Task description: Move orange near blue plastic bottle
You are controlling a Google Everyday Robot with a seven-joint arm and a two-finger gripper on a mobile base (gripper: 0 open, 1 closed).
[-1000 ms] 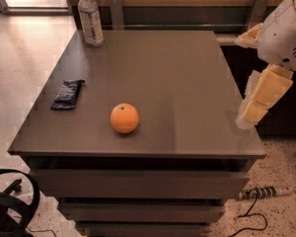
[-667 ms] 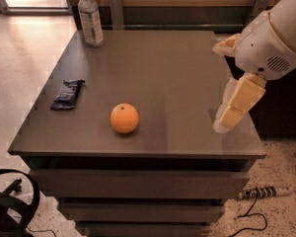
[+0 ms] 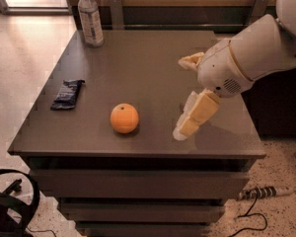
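The orange [image 3: 124, 118] sits on the dark table [image 3: 138, 58] near its front edge, left of centre. The blue plastic bottle [image 3: 90, 18], clear with a white cap and a blue-and-white label, stands upright at the table's far left corner. My gripper [image 3: 180, 98] hangs over the table's right half, to the right of the orange and apart from it. Its cream fingers [image 3: 196, 113] are spread wide, open and empty.
A flat dark blue wrapper [image 3: 67, 94] lies near the table's left edge, between orange and bottle. My white arm [image 3: 256, 53] comes in from the upper right. A black cable loop [image 3: 10, 206] lies on the floor at lower left, a power strip [image 3: 264, 192] at lower right.
My arm and gripper have moved left from the table's right edge in over the tabletop, closer to the orange. The orange, bottle and wrapper have not moved.
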